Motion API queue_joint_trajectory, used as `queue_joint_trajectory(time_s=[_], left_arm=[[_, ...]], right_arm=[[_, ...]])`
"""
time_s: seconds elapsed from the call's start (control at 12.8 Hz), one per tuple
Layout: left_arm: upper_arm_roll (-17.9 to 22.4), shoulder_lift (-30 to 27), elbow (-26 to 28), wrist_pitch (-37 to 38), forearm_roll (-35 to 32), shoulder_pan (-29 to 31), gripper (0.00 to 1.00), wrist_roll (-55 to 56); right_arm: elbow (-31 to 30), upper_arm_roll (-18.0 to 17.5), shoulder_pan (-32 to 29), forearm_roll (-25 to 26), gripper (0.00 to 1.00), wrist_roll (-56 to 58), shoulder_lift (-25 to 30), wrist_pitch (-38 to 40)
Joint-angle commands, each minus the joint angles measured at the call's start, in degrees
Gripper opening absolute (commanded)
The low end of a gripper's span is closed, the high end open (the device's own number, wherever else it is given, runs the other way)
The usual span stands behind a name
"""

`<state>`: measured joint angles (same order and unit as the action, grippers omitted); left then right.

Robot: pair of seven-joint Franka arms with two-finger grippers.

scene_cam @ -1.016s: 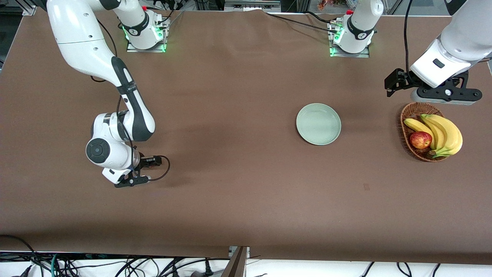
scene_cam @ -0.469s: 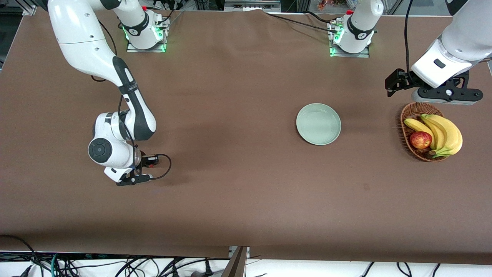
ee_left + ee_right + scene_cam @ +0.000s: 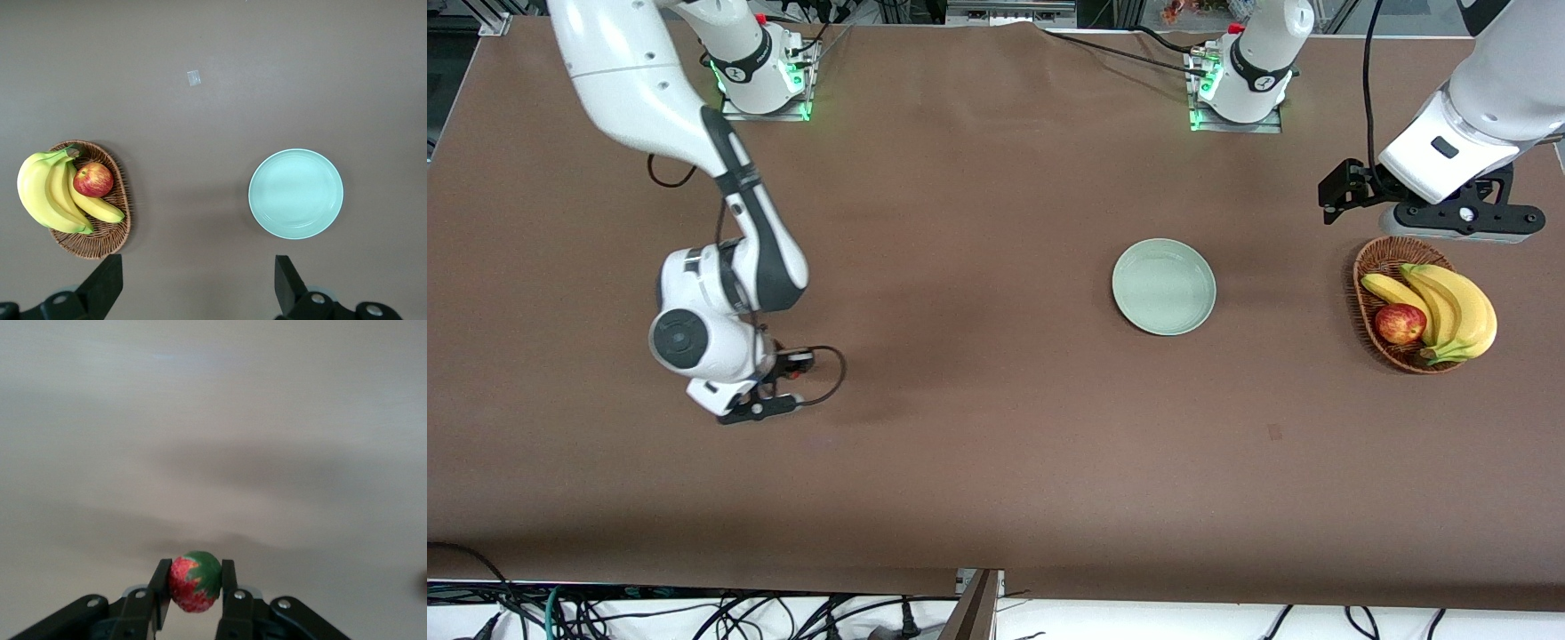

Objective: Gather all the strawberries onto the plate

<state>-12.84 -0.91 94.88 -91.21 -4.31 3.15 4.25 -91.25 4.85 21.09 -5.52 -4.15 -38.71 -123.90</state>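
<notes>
Over the last sec the right gripper [image 3: 194,587], jaws pinched on a strawberry [image 3: 194,581], has lifted and slid toward the plate [image 3: 1164,286], which is empty and well apart, so transport's begun; left gripper [image 3: 197,288] waits wide open above the basket [image 3: 1376,263].

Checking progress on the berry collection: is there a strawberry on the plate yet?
No, the plate is bare, and a strawberry is clamped between the fingers of the right gripper.

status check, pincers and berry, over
Right pincer shut on strawberry, over bare table. Left pincer open, waiting above basket. Plate empty, path clear.
</notes>
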Motion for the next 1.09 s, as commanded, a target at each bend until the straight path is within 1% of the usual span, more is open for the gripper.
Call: queue_joint_trajectory(time_s=[0.0, 0.16, 0.23, 0.31, 0.39, 0.55, 0.62, 0.7, 0.86, 1.02], left_arm=[[-0.3, 0.4, -1.4, 1.1, -0.3, 0.5, 1.00, -1.1], [-0.3, 0.4, -1.4, 1.1, -0.3, 0.5, 1.00, -1.1], [-0.3, 0.4, -1.3, 1.1, -0.2, 0.5, 1.00, -1.1], [-0.3, 0.4, -1.3, 1.1, -0.2, 0.5, 1.00, -1.1], [-0.3, 0.5, -1.4, 1.1, -0.2, 0.5, 1.00, -1.1], [-0.3, 0.4, -1.3, 1.1, -0.2, 0.5, 1.00, -1.0], [-0.2, 0.4, -1.3, 1.1, -0.1, 0.5, 1.00, -1.0], [-0.3, 0.6, -1.3, 1.3, 0.0, 0.5, 1.00, -1.0], [-0.3, 0.6, -1.3, 3.7, 0.0, 0.4, 1.00, -1.1], [-0.3, 1.1, -1.4, 4.0, 0.1, 0.2, 1.00, -1.1]], right_arm=[[0.5, 0.1, 6.6, -0.9, 0.19, -13.6, 1.3, 1.2], [1.9, -0.9, 12.0, -0.9, 0.20, -27.9, 1.1, 1.1], [2.7, -1.0, 15.7, -0.8, 0.20, -34.5, 0.4, 0.7], [4.0, -0.9, 20.7, -0.6, 0.20, -40.7, -1.2, 0.2], [6.7, -0.8, 25.0, -0.3, 0.20, -46.2, -3.2, -0.7], [10.9, -0.8, 29.8, -0.5, 0.20, -56.6, -6.5, -2.6], [12.7, -0.8, 31.9, -0.5, 0.22, -60.0, -7.9, -4.5], [13.4, -0.8, 33.5, -0.5, 0.26, -61.2, -9.1, -6.5], [13.4, -0.8, 35.5, -0.6, 0.27, -61.5, -11.2, -12.4], [13.4, -0.9, 36.1, -0.6, 0.27, -61.2, -13.4, -16.6]])
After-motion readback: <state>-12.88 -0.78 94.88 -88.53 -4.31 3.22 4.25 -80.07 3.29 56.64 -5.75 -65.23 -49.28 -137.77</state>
